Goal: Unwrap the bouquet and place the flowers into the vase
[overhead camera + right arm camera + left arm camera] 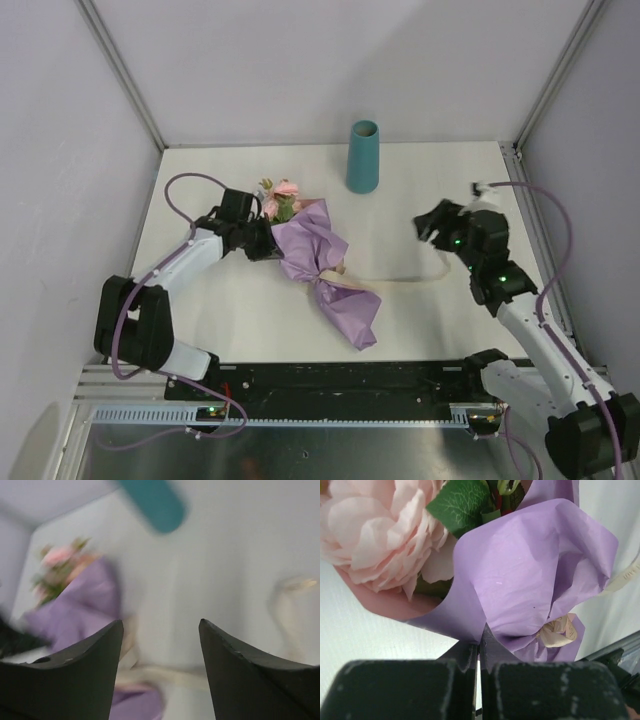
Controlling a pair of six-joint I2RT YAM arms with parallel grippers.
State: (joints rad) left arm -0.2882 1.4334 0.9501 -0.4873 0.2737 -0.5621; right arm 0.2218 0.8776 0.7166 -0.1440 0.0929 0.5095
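The bouquet lies on its side left of the table's middle, its lilac paper still wrapped round the stems. The flowers, pale pink roses with green leaves, poke out at its far end. My left gripper is shut on an edge of the paper. A cream ribbon trails loose across the table from the bouquet's waist to the right. My right gripper hovers open above the ribbon's far end, nothing between its fingers. The teal vase stands upright at the back.
A cream knot still sits at the paper's pinched waist. White walls and metal posts close in the table on three sides. A black rail runs along the near edge between the arm bases.
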